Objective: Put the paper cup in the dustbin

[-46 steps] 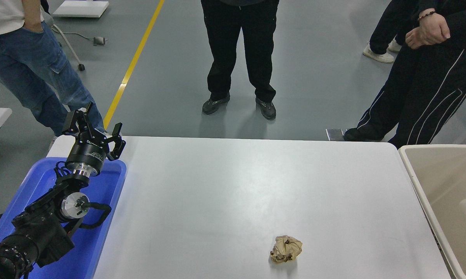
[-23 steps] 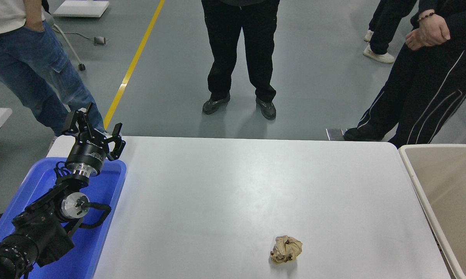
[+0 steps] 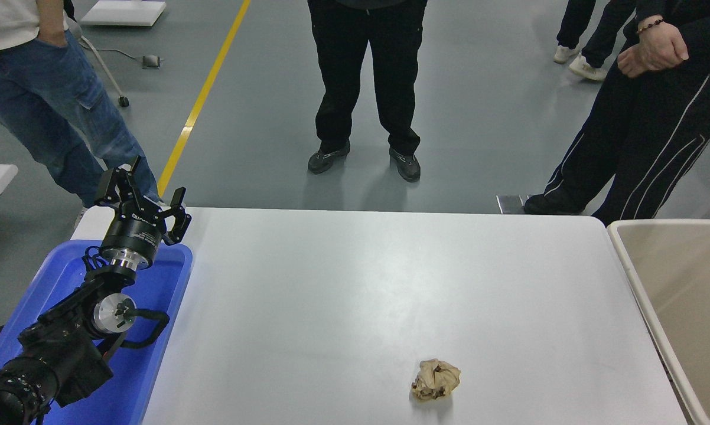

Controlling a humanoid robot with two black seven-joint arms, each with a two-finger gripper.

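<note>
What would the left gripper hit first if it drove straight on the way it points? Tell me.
Probably nothing on the table: the left gripper, open, points up and away past the blue tray and the table's far edge, toward a person's jeans. Depth is unclear.

The big flat table (image 3: 343,283) is white w/ a soft grey shine. The crumpled paper ball (image 3: 436,379) is light brown w/ a few dark spots. The big plastic dustbin (image 3: 680,277) is beige inside, w/ a paler cream rim. The plastic tray (image 3: 154,330) is bright blue. The robot's left arm (image 3: 65,348) is black w/ shiny silver rings & round silver parts; its left gripper (image 3: 142,192) is black too. The floor (image 3: 485,118) is dull grey-green w/ one yellow stripe (image 3: 204,97). One person (image 3: 42,100) has blue jeans & a white top. Another person (image 3: 364,77) is all in black, shoes too. A third person (image 3: 644,136) has black pants w/ thin white stripes.
</note>
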